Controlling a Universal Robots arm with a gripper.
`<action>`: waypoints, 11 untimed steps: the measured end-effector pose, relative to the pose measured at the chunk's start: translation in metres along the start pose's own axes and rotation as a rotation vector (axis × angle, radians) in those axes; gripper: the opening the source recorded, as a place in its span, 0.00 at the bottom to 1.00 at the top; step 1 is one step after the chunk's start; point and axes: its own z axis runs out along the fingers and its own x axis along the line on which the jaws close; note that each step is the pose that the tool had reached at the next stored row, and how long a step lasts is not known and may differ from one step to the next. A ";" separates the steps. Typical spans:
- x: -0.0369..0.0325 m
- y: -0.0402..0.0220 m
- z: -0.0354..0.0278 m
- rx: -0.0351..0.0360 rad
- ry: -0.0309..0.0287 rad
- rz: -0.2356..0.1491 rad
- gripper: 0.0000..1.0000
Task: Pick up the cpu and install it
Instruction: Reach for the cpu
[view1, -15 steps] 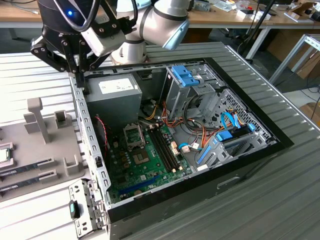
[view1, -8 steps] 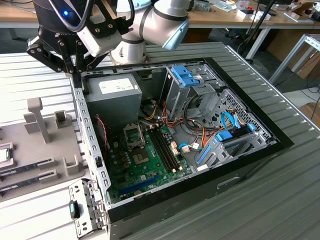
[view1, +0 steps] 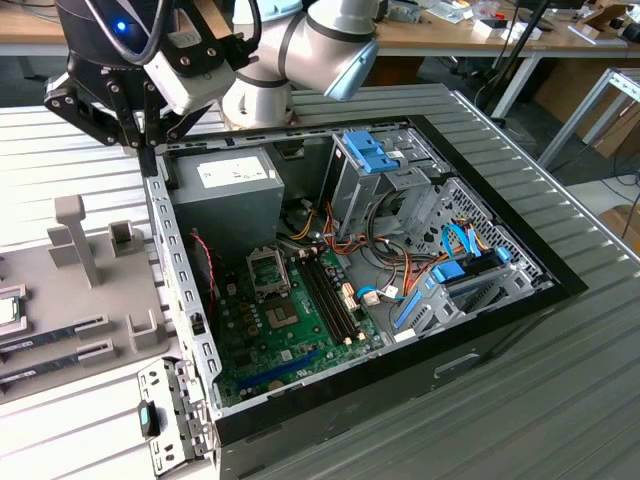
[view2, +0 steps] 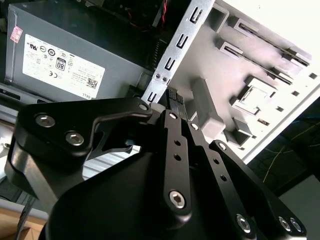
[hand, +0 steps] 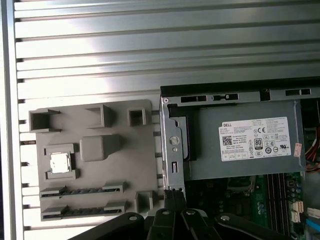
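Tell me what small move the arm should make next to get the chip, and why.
Probably shift the gripper across toward the grey tray. The chip sits in its pocket there, while the gripper hangs over the computer case's metal edge, shut and holding nothing.

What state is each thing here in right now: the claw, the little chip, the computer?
claw: shut, holding nothing, over the case's edge.
cpu: lying flat in its recess on the grey holder, not picked up.
memory sticks: sitting in the holder's slots.
computer case: lying on its side, open.
power supply: mounted inside the case.
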 end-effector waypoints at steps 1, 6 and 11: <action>0.0004 0.0000 0.0000 0.0000 0.0000 0.000 0.11; 0.0042 -0.0003 0.0000 0.0000 -0.0001 0.000 0.11; 0.0087 -0.0007 0.0000 0.0001 0.0000 0.000 0.11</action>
